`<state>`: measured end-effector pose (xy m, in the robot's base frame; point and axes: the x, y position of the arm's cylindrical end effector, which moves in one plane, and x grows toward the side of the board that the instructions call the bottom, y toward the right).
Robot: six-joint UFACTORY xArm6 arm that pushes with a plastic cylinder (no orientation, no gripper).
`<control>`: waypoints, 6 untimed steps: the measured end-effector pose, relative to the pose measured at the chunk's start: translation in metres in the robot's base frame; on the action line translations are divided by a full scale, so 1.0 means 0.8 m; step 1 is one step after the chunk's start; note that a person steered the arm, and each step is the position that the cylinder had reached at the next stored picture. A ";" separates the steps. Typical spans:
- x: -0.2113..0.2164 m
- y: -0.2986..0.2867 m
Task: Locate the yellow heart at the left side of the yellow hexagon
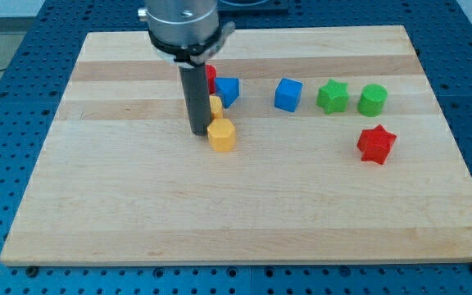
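The yellow hexagon (222, 135) lies left of the board's middle. A second yellow block, the heart (215, 105), sits just above it, partly hidden by the rod, so its shape is hard to make out. My tip (199, 133) rests on the board right at the hexagon's left edge, touching or nearly touching it, and below-left of the heart.
A red block (211, 79), mostly hidden behind the rod, and a blue block (229, 91) sit above the heart. A blue cube (288, 94), a green star (332, 97), a green cylinder (373, 99) and a red star (376, 143) lie to the right on the wooden board (97, 205).
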<state>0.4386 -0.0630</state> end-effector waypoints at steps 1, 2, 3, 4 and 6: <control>0.009 0.010; 0.024 -0.004; 0.028 0.048; 0.029 0.133; 0.036 0.041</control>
